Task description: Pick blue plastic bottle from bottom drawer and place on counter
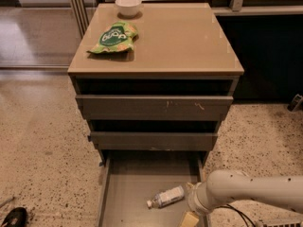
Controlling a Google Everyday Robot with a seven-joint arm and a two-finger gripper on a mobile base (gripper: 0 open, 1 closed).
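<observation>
1. Found the bottom drawer (127, 186) pulled fully out from the cabinet, with its plain grey floor exposed.
2. Located the blue plastic bottle (165, 197) lying on its side on that floor, in the right part of the tray, with the white cap pointing left and slightly toward the camera.
3. Noted the gripper (191, 218) at the lower edge of the view, low over the right side of the bottom drawer, just right of and below the blue plastic bottle. Saw two tan fingertips of it, set wide apart. Cannot tell whether it touches the bottle.
4. Traced the white arm (251, 192) entering from the right edge, running roughly level and ending in a rounded joint just beside the bottle's base.
5. Checked the counter (184, 37): glossy tan top, bearing a green snack bag (113, 38) at its left side and a white bowl (128, 5) at the back left.
6. Recorded the top drawer (154, 107) and middle drawer (154, 140) each slightly ajar, with a dark gap above each front.
7. Observed speckled flooring (42, 141) around the cabinet, and a dark object (13, 217) at the bottom left corner, too unclear to identify.
</observation>
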